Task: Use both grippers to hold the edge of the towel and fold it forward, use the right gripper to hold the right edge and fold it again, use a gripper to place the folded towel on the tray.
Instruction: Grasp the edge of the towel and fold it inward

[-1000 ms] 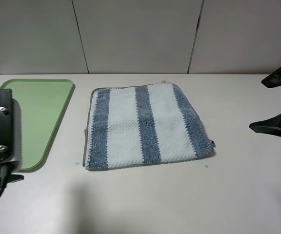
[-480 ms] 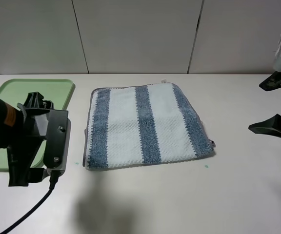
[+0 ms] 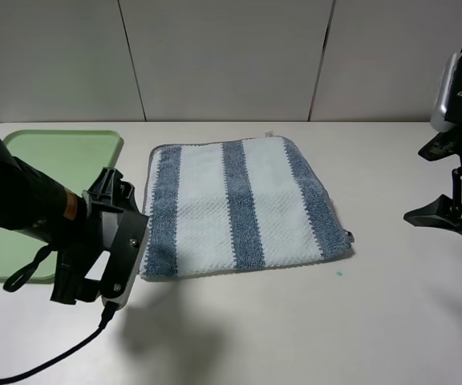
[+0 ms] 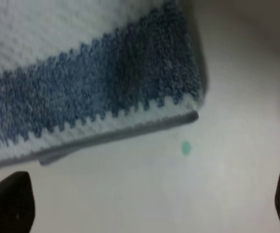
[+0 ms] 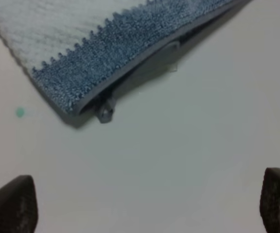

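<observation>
The striped towel (image 3: 239, 208) lies folded flat mid-table, its grey hem (image 5: 145, 53) and small loop (image 5: 105, 112) at the near right corner. My left gripper (image 3: 95, 241), on the arm with the orange ring, hovers open just left of the towel's near left corner (image 4: 179, 97); its fingertips (image 4: 8, 208) frame bare table beside that corner. My right gripper (image 3: 415, 184) hangs open well right of the towel, apart from it, and its wrist view shows the towel's near right corner (image 5: 77, 104). The pale green tray (image 3: 54, 160) lies at the far left, partly hidden by the left arm.
Small green specks mark the table by the towel's near corners (image 4: 185, 147) (image 5: 19, 112). A panelled wall (image 3: 231, 56) closes the far edge of the white table (image 3: 311, 337).
The left arm has swung right from over the tray to the towel's near left corner. The right gripper has shifted slightly left. The towel has not moved.
</observation>
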